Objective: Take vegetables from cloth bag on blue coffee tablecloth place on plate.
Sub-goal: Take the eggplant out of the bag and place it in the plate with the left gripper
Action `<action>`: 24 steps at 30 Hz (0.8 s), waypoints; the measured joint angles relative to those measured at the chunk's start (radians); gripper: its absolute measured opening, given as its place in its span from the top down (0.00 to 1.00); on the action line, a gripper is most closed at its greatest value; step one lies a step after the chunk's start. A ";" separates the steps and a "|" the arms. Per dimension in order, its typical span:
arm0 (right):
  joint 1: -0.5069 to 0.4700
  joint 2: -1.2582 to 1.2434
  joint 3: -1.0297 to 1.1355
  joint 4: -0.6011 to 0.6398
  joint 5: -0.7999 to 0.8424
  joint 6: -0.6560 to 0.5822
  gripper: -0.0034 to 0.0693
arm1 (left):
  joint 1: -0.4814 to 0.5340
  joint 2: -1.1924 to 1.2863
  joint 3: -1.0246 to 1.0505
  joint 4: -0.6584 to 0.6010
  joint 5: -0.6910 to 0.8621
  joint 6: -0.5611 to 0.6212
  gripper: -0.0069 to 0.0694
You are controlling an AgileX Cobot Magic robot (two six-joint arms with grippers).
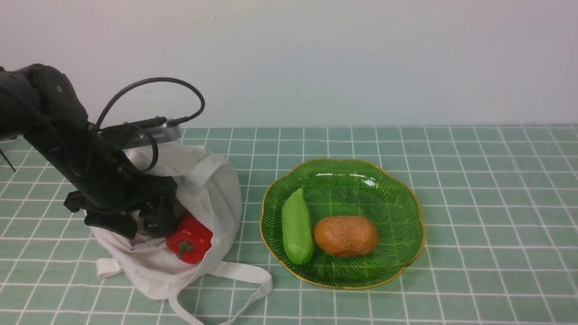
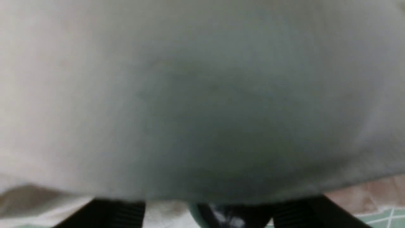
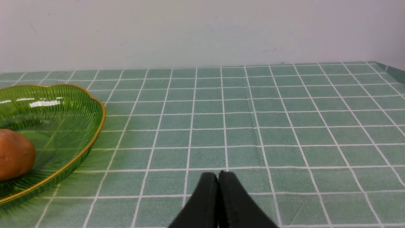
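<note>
The off-white cloth bag (image 1: 212,189) lies open on the tablecloth (image 1: 474,203) at the left. A red bell pepper (image 1: 189,239) sits in its mouth. My left gripper (image 1: 153,221) reaches into the bag just left of the pepper. In the left wrist view bag cloth (image 2: 202,95) fills most of the picture. My fingers (image 2: 120,212) stand apart with a glossy dark thing (image 2: 234,217), likely the eggplant, between them and a gap on one side. The green plate (image 1: 343,176) is to the right. My right gripper (image 3: 218,179) is shut and empty over bare cloth.
The plate holds a pale green gourd (image 1: 297,225) and a brown potato (image 1: 345,235), which also shows in the right wrist view (image 3: 14,155). The bag's straps (image 1: 244,273) trail toward the front edge. A white wall stands behind the table.
</note>
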 joint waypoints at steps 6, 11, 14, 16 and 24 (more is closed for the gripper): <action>0.000 0.000 0.000 0.000 0.000 0.000 0.97 | -0.007 0.004 0.000 -0.066 0.001 0.047 0.46; 0.000 0.000 0.000 0.000 0.000 0.000 0.97 | -0.018 -0.005 -0.003 -0.082 0.026 0.053 0.46; 0.000 0.000 0.000 0.000 0.000 0.000 0.97 | -0.018 -0.040 -0.003 -0.080 0.071 0.036 0.46; 0.000 0.000 0.000 0.000 0.000 0.000 0.97 | -0.018 -0.073 -0.003 -0.078 0.111 0.019 0.46; 0.000 0.000 0.000 0.000 0.000 0.000 0.97 | -0.045 -0.220 0.018 -0.041 0.185 -0.049 0.46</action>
